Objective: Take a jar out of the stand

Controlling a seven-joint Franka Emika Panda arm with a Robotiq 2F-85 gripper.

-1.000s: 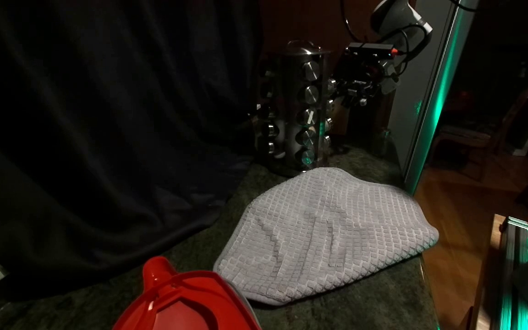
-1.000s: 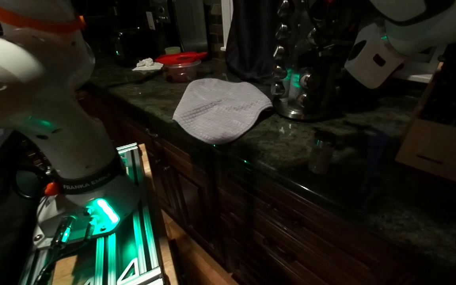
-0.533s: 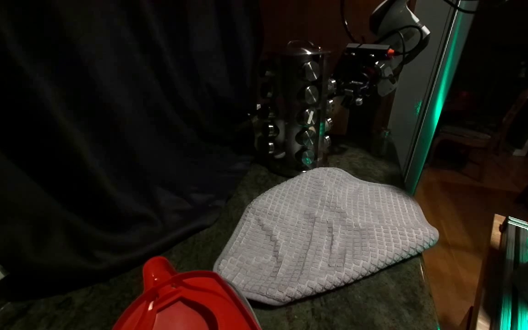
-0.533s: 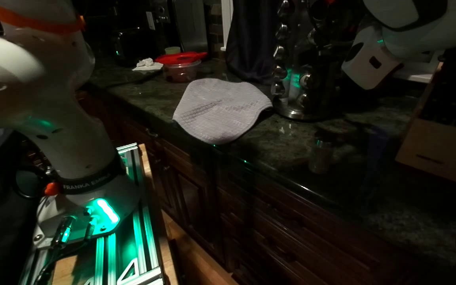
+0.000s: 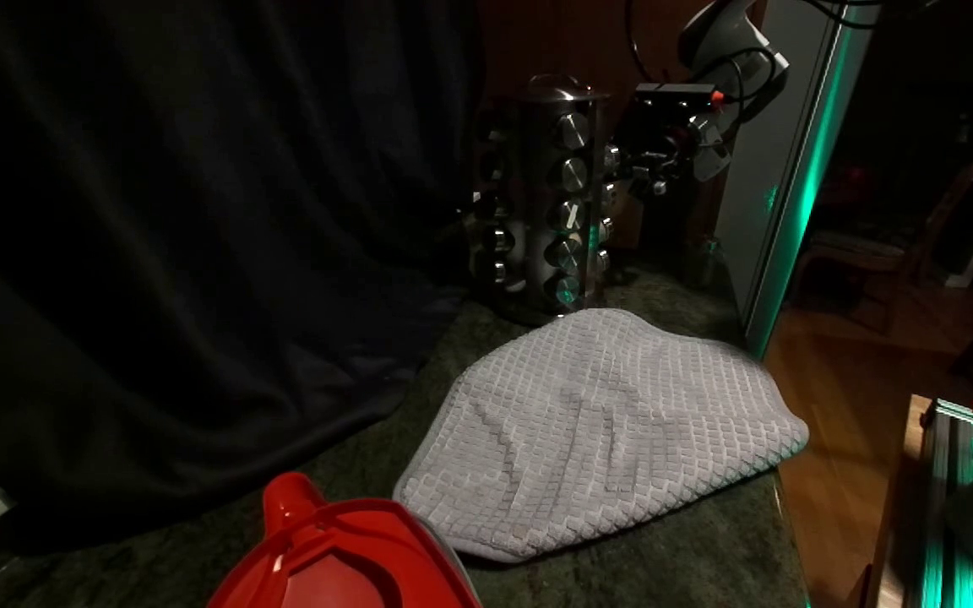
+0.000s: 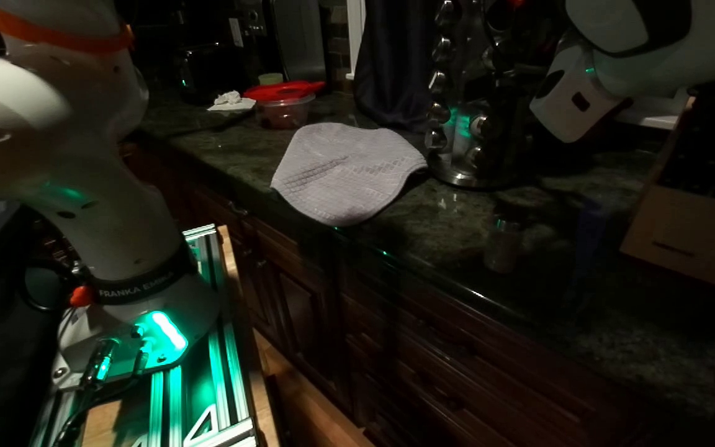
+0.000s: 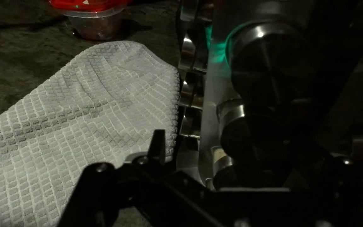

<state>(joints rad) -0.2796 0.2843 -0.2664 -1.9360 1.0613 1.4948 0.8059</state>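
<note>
Learner: Reading from the left of the wrist view, what matters for this step?

Operator: First the grey cloth (image 7: 74, 126), beside the work and best left alone. Next the gripper (image 7: 247, 145), its fingers (image 7: 158, 143) spread wide, nothing seen in their hold; the one on that view's right is so dark that any contact is hidden. Beyond them, the tiered jar stand (image 7: 216, 85) holds the jars (image 7: 269, 60), silver caps (image 7: 233, 112) facing outward. Which jar is wanted is not plain.

Learner: And the grasp?

Operator: It seems wisest to centre on one cap, square the fingers to it, squeeze gently, then draw straight out; a slanted pull could bind the jar or rock the stand.

Learner: Containers, left to right?

Operator: In an exterior view, a clear plastic tub (image 6: 284, 115) under a red lid (image 6: 283, 91), contents unclear; the stand's jars, too dim to read; a small glass bottle (image 6: 501, 251), upright, filling uncertain; last, what looks like a wooden knife block (image 6: 683, 230), its top lost in shadow.
</note>
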